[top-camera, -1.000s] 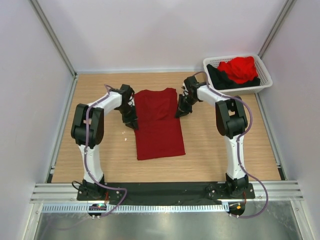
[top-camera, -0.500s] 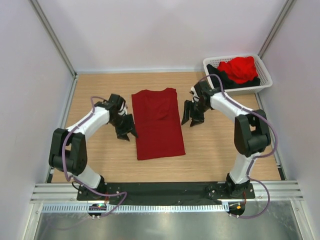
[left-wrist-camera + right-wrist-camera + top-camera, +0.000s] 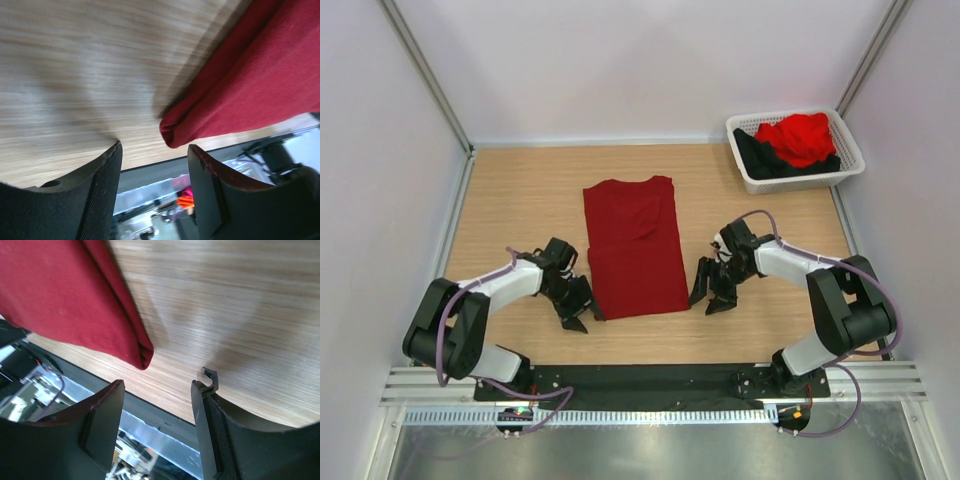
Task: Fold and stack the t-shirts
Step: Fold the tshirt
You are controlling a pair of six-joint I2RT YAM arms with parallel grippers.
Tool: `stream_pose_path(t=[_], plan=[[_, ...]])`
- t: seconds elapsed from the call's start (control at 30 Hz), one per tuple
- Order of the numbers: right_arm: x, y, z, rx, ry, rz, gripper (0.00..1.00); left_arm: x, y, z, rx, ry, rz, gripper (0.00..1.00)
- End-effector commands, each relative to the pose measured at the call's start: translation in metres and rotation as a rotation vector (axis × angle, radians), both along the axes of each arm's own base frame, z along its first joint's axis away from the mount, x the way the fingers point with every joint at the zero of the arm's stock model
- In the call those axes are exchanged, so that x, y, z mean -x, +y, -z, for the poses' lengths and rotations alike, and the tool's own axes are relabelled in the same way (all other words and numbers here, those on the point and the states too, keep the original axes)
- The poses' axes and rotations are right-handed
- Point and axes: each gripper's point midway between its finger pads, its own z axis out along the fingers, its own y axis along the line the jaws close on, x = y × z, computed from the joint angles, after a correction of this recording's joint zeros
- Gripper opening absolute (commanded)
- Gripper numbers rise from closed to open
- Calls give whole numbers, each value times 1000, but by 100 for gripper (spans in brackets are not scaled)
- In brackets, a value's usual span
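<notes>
Crimson t-shirt [image 3: 634, 245]: lay flat on table [image 3: 520, 190], folded to a long strip. Left gripper [image 3: 578, 315]: stood released and empty, just beside near-left corner. Right gripper [image 3: 710, 298]: spread, empty, just beside near-right corner. Red t-shirt [image 3: 798, 138], black t-shirt [image 3: 760, 160]: heaped in basket [image 3: 748, 180], far right

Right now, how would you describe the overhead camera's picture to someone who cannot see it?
A dark crimson t-shirt, folded into a long rectangle, lies flat on a wooden table, with the left gripper and right gripper open and empty beside its near corners. A white basket at the far right holds a bright red shirt and a black shirt.
</notes>
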Motion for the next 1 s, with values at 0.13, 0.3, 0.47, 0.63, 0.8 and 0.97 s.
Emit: stream_pose_path(t=[0.13,0.3,0.47,0.63,0.8,0.97], plan=[[-16,15,-6,-94,-56,176,59,-18,-10,4,28,-38,-219,56],[-13,14,9,-91,-18,253,54,-19,-8,14,2,-4,-291,54],[-12,11,16,-68,-7,283,52,-25,-7,15,-13,-12,-328,51],[-14,9,20,-51,-10,305,52,-22,-2,20,-36,-9,-337,49],[-14,8,27,-45,5,318,52,-18,2,25,-53,-9,-336,47],[-16,10,29,-48,8,324,50,-20,3,28,-63,-18,-329,42]])
